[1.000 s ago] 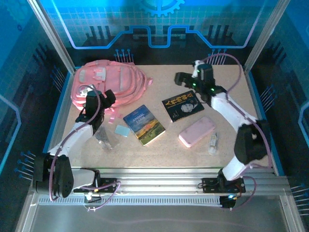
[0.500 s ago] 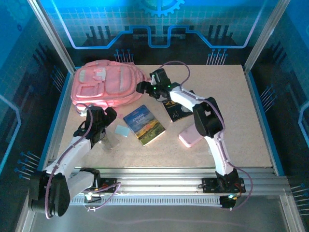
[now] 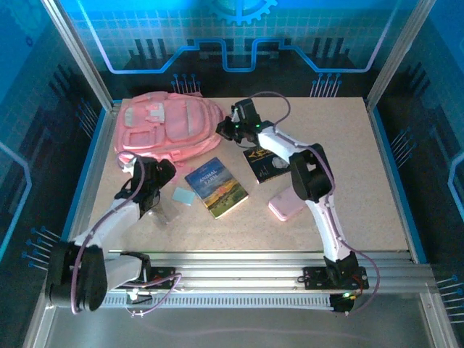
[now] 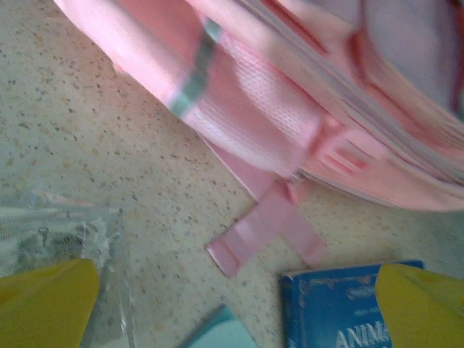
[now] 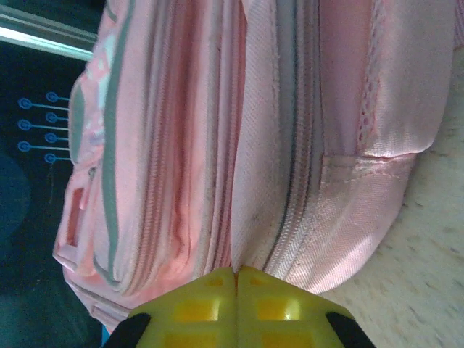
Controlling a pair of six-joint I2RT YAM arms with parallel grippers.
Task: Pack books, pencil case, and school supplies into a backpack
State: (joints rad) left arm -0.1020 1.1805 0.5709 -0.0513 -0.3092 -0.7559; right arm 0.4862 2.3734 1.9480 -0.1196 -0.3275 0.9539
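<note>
The backpack [image 3: 170, 130] lies front-up at the upper left of the table [image 3: 362, 181] in the top view. Its long axis runs left to right and its rounded end points right. It is pink, with paler pockets and grey-white patches on the front. In my right wrist view the backpack [image 5: 304, 109] shows ribbed pink fabric with grey zip lines running up and down the frame.

My right claw [image 3: 226, 129] sits at that rounded right end. Its yellow pads [image 5: 210, 301] are pressed together at the bottom of the frame, pinching a fold of fabric beside a zip.

In my left wrist view the backpack [image 4: 304, 94] crosses the top of the frame on a slant, and a flat pink strap [image 4: 264, 232] trails from it onto the table. My left claw [image 4: 239, 290] is spread wide with nothing in it, one yellow finger [image 4: 43, 304] in each lower corner. It hovers just below the backpack's lower left edge in the top view [image 3: 148, 192].

Centre frame in the top view lies the blue book [image 3: 216, 186], tilted, with a light-blue square [image 3: 184, 196] just left of it. The black book [image 3: 270, 161] lies to its upper right, partly under my right arm. The pencil case [image 3: 285, 206] is lower right of that.
</note>
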